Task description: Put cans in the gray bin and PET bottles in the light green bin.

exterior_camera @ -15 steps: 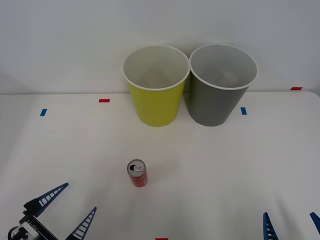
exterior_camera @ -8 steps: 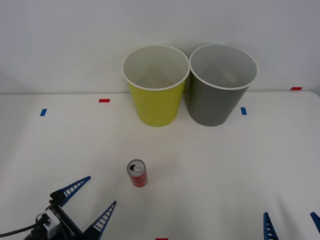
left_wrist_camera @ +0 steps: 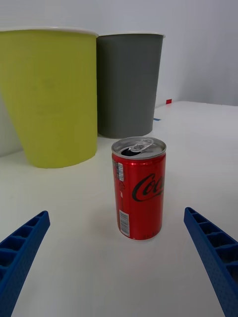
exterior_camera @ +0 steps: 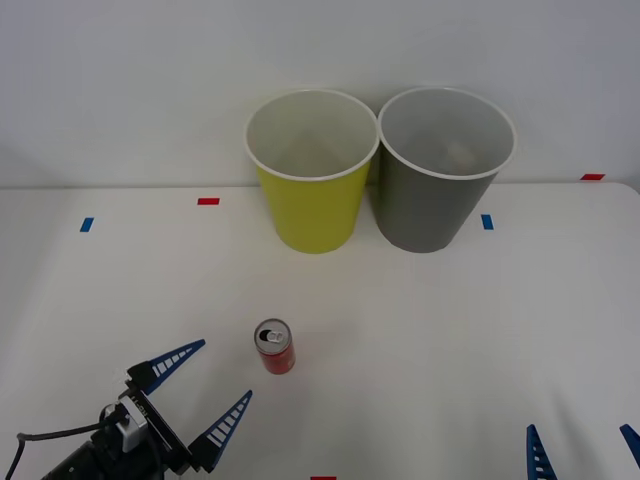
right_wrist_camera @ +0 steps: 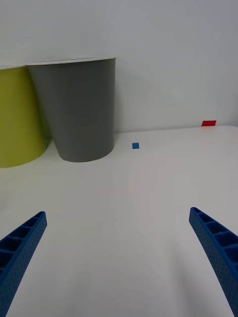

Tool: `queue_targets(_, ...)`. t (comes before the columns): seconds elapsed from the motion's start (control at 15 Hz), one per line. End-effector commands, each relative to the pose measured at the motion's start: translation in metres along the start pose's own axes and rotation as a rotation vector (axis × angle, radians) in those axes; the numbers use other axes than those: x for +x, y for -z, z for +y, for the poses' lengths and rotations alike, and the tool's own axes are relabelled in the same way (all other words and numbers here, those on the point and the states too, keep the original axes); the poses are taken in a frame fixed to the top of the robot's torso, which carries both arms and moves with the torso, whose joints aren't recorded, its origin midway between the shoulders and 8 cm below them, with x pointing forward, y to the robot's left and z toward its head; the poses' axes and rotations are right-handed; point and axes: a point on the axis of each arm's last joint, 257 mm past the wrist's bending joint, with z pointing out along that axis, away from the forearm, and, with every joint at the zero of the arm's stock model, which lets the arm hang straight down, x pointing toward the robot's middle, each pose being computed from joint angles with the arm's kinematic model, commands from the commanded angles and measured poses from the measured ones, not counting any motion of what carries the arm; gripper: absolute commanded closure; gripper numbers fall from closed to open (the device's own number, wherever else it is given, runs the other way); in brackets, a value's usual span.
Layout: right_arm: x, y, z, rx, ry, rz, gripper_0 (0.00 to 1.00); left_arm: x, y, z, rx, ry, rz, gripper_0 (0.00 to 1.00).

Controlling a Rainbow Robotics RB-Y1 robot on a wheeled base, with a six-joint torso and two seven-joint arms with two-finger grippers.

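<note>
Best kept wide, left gripper [exterior_camera: 197, 385] near table [exterior_camera: 480, 320] front edge, centred on upright can [exterior_camera: 274, 347] before closing; right gripper [right_wrist_camera: 119, 257] parked wide at front-right corner.

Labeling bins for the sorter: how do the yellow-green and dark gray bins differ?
The tall tapered yellow-green round bin stands on the robot's left, nearer the small red drink can; the tall tapered dark gray round bin stands on the right. Both are upright, white-rimmed and side by side.

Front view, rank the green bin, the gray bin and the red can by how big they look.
1. Gray bin and green bin: they look alike, no clear winner.
2. Red can: much the smallest, though nearest the camera.
</note>
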Motion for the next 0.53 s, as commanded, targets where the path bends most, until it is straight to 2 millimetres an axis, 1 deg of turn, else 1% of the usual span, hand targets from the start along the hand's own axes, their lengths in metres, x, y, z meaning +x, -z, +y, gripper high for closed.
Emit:
queue_targets(0.07, 0.0, 0.0, 0.0, 0.0, 0.0, 0.0, 0.0, 0.003, -0.018, 0.005, 0.002, -0.018, -0.014, 0.07)
queue_targets(0.2, 0.0, 0.0, 0.0, 0.0, 0.0, 0.0, 0.0, 0.001, -0.027, 0.001, 0.003, -0.011, -0.025, 0.07)
queue_targets(0.53, 0.0, 0.0, 0.0, 0.0, 0.0, 0.0, 0.0, 0.005, -0.045, -0.01, 0.005, 0.013, -0.016, 0.07)
